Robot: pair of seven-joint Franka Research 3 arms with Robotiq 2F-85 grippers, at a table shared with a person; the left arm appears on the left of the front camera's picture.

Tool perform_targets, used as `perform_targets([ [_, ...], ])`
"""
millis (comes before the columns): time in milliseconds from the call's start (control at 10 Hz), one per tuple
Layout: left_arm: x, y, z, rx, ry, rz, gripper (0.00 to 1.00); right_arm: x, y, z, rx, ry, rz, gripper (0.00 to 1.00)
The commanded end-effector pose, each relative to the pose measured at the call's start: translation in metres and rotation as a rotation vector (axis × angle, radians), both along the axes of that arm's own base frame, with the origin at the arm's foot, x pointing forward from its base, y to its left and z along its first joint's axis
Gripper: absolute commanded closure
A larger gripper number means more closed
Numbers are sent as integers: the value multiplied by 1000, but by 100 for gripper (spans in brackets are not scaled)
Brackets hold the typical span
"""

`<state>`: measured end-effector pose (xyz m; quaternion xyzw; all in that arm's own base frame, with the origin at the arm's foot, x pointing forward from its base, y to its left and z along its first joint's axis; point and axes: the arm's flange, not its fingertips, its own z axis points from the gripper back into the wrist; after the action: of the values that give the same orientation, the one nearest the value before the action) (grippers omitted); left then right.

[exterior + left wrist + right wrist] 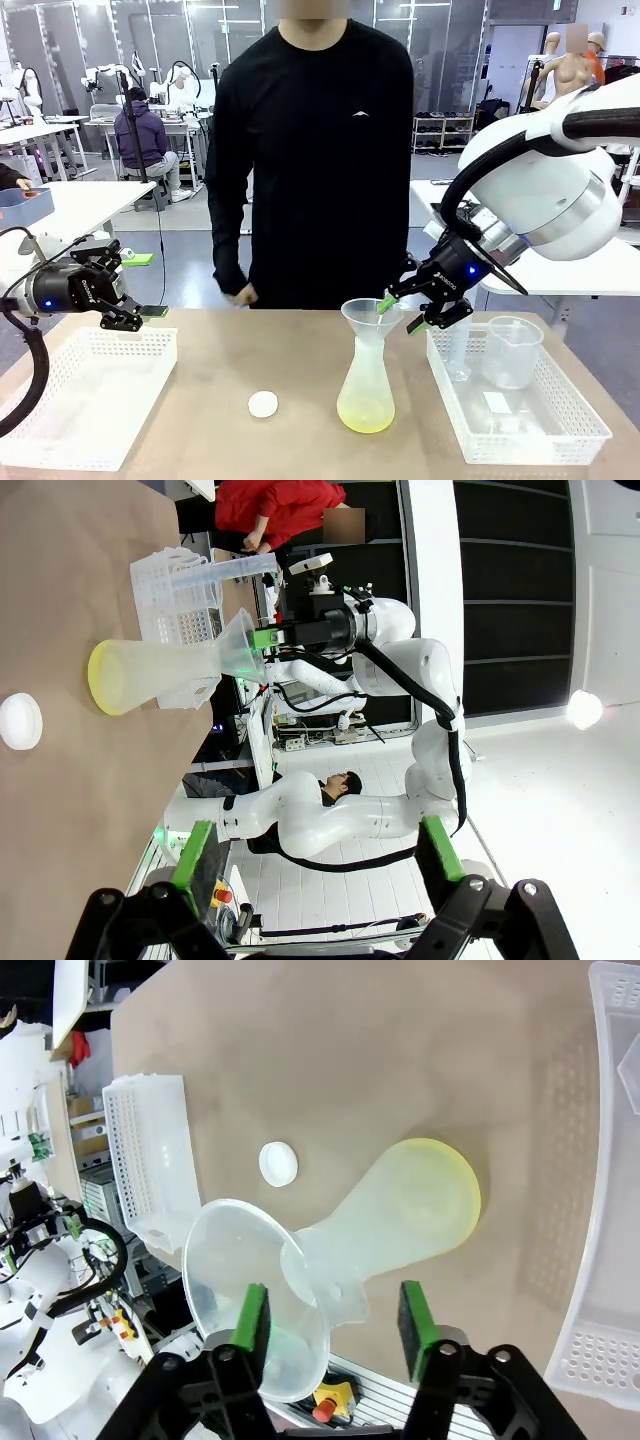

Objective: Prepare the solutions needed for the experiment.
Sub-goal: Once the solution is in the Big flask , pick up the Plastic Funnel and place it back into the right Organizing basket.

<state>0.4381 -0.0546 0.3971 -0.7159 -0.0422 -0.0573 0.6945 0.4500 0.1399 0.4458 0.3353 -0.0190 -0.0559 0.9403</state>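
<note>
R fingers [400, 314] were part-open, straddling rim of clear plastic funnel [365, 312] in translucent conical flask [366, 375]; no grip yet. Pale yellow-green solution [365, 414] sat in flask bottom, mid-surface. L fingers [140, 285] hung wide open, empty, at 9 o'clock above white mesh basket [60, 400].
</note>
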Motion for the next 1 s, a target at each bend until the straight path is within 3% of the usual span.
perform_targets([
  [0, -1, 0, 1, -3, -10, -1, 0, -1, 8, 2, -19, 18, -28, 56],
  [300, -1, 0, 1, -3, -10, -1, 0, -4, 10, 1, -21, 17, -22, 88],
  [500, -1, 0, 1, -3, -10, -1, 0, -5, 10, 0, -25, 19, -24, 100],
  [900, -1, 0, 1, -3, -10, -1, 0, -17, 9, 6, -54, 15, -31, 100],
])
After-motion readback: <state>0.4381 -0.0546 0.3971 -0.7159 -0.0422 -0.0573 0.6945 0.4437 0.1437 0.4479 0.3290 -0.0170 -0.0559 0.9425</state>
